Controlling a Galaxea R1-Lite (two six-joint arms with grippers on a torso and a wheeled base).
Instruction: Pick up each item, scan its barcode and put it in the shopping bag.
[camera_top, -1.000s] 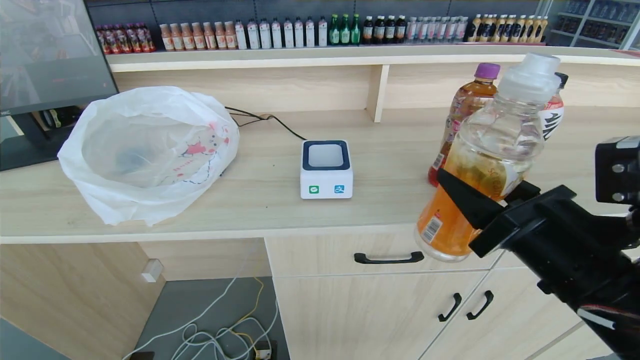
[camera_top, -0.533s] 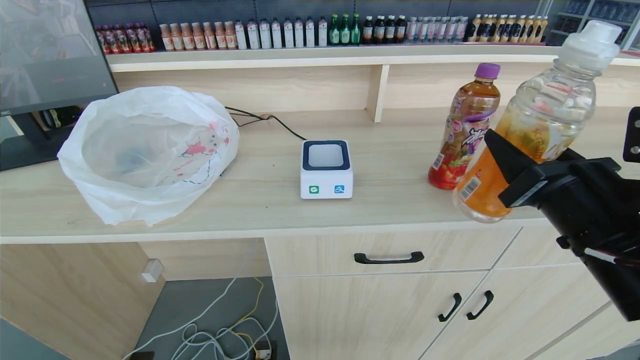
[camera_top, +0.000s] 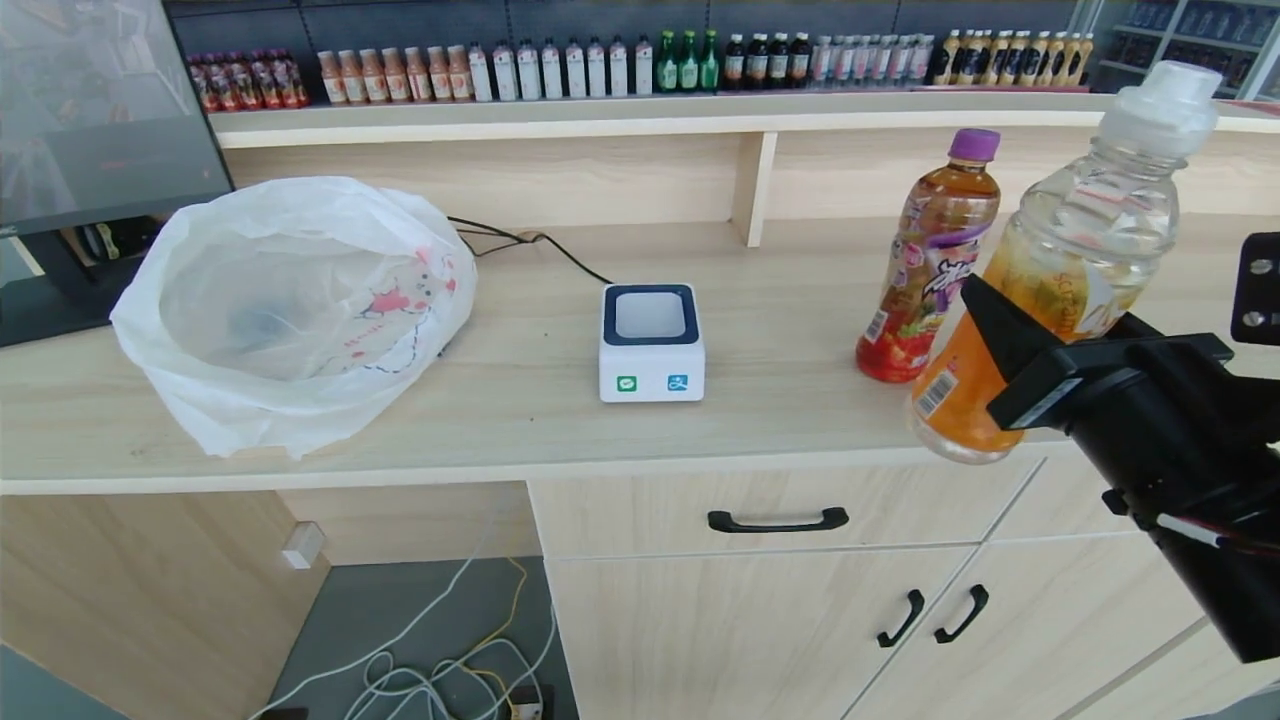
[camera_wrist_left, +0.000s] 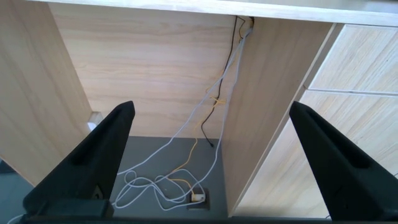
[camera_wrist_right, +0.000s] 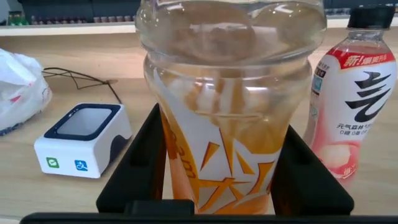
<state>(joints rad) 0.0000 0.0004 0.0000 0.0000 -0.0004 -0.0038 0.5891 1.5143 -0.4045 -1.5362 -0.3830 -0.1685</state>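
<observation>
My right gripper (camera_top: 1050, 315) is shut on a clear bottle of orange drink (camera_top: 1090, 220) with a white cap. It holds the bottle tilted above the counter's front edge at the right, barcode facing left. In the right wrist view the black fingers (camera_wrist_right: 134, 168) clamp both sides of the bottle (camera_wrist_right: 230, 81). The white barcode scanner (camera_top: 651, 340) (camera_wrist_right: 84, 138) sits mid-counter. An open white shopping bag (camera_top: 290, 300) (camera_wrist_right: 18, 87) lies at the left. My left gripper (camera_wrist_left: 212, 109) hangs open and holds nothing, below the countertop.
A purple-capped bottle (camera_top: 930, 260) stands just left of the held one. A black-capped bottle with a pink label (camera_wrist_right: 357, 106) stands beside it. A monitor (camera_top: 100, 100) is at the far left. A raised shelf (camera_top: 640, 110) runs along the back. Cables (camera_wrist_left: 186, 180) lie under the counter.
The right gripper carried the orange bottle to the right and farther from the camera, uncovering the purple-capped bottle. The head view shifted slightly.
</observation>
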